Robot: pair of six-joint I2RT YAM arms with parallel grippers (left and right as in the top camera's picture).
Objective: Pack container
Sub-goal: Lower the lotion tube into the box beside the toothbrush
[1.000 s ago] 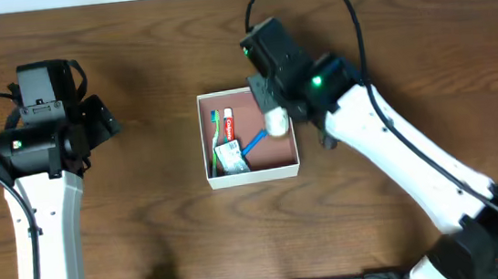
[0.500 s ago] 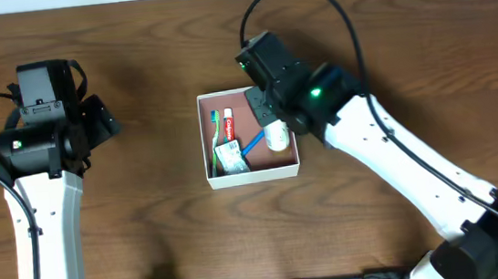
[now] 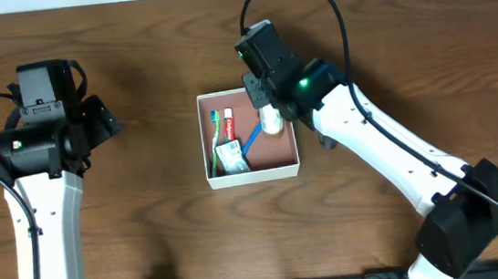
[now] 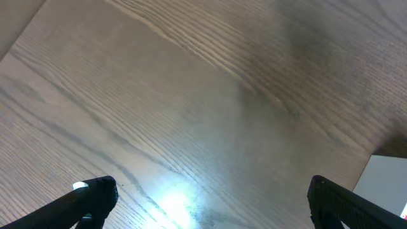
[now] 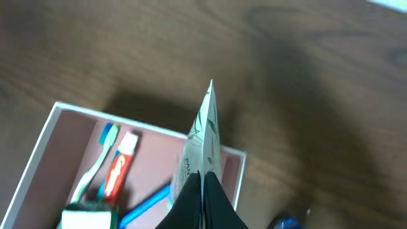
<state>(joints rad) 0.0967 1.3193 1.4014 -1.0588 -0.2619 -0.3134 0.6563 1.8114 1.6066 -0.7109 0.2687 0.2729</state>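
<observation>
Grip first: our right tool (image 5: 202, 181) is clamped shut on a white tube (image 5: 203, 133), over the right side of the container (image 3: 252, 176). That container sits mid-way across the desk (image 3: 166, 230), a shallow square lidless box with thin white walls and a pinkish-brown floor, with a green toothbrush (image 3: 215, 138) and red toothpaste tube (image 3: 228, 125) inside at left. Our left tool (image 4: 211, 191) gapes wide, empty, well apart.

Toothbrush (image 3: 215, 132), toothpaste (image 3: 228, 123) in container (image 3: 205, 136) left; tube (image 3: 271, 122) right.

Shallow square container (image 3: 254, 176), lidless, with thin white walls and pinkish-brown inside. Flat on the table (image 3: 146, 213) near its middle, with toiletries (image 3: 228, 146) gathered toward its 9 o'clock side.
</observation>
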